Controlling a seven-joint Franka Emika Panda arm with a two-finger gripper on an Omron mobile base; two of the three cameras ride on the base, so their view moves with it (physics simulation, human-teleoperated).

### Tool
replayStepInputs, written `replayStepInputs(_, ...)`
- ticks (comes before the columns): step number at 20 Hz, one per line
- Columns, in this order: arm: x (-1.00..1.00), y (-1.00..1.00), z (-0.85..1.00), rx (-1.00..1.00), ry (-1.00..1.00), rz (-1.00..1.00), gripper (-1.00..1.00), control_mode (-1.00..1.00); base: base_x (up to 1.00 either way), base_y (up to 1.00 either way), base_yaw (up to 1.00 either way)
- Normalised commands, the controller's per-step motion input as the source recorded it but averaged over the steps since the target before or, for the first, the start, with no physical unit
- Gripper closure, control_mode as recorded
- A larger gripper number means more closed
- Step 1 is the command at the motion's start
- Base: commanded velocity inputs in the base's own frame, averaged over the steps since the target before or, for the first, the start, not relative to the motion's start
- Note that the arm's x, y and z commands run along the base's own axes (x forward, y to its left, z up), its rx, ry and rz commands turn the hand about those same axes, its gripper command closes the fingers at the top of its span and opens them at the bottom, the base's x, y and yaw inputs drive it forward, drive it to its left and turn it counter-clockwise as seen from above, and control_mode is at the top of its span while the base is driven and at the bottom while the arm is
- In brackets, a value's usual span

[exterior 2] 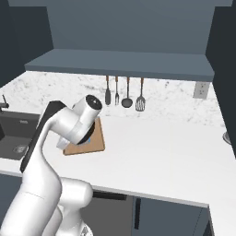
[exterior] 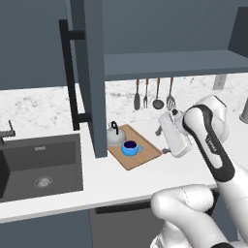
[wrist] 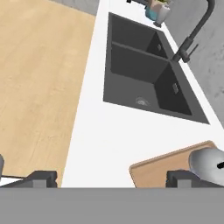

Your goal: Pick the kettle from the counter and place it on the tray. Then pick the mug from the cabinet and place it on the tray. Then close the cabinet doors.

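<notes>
The silver-grey kettle (exterior: 115, 135) and the blue mug (exterior: 130, 147) stand side by side on the wooden tray (exterior: 145, 154) on the white counter (exterior: 160, 177). My gripper (exterior: 162, 140) hovers just right of the tray, pointing left along the counter, open and holding nothing. In the hand view the fingertips (wrist: 41, 178) stand wide apart around the gripper's middle (wrist: 113, 179), with the tray's corner (wrist: 162, 168) and the kettle (wrist: 210, 162) at the lower right. The cabinet (exterior: 169, 63) above is open; its left door (exterior: 92, 72) juts forward over the counter. In the right base view my arm covers most of the tray (exterior 2: 90, 145).
A dark sink (exterior: 41, 164) with a black faucet (wrist: 192, 35) lies left of the tray. Utensils (exterior: 157, 94) hang on the backsplash under the shelf. The right cabinet door (exterior 2: 225, 69) stands open at the far right, with a grey vessel (exterior: 244, 111) below it.
</notes>
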Motion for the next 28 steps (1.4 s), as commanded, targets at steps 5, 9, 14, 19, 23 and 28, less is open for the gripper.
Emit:
replayStepInputs(5, -0.35, 0.05, 0.35, 0.0, -0.18, 0.0, -1.0, -1.0, 0.0, 0.0, 0.0)
replayStepInputs(9, -0.33, 0.1, 0.35, 0.0, -0.23, 0.03, -1.0, -1.0, 0.0, 0.0, 0.0)
replayStepInputs(14, -0.34, 0.2, 0.34, 0.0, -0.38, 0.1, -1.0, -1.0, 0.0, 0.0, 0.0)
replayStepInputs(19, -0.34, 0.35, 0.36, -0.02, -0.36, 0.1, -1.0, -1.0, 0.0, 0.0, 0.0)
replayStepInputs(23, -0.27, 0.34, 0.42, 0.0, -0.27, 0.09, -1.0, -1.0, 0.0, 0.0, 0.0)
replayStepInputs(28, -0.52, 0.19, 0.36, 0.0, -0.3, 0.15, -1.0, -1.0, 0.0, 0.0, 0.0)
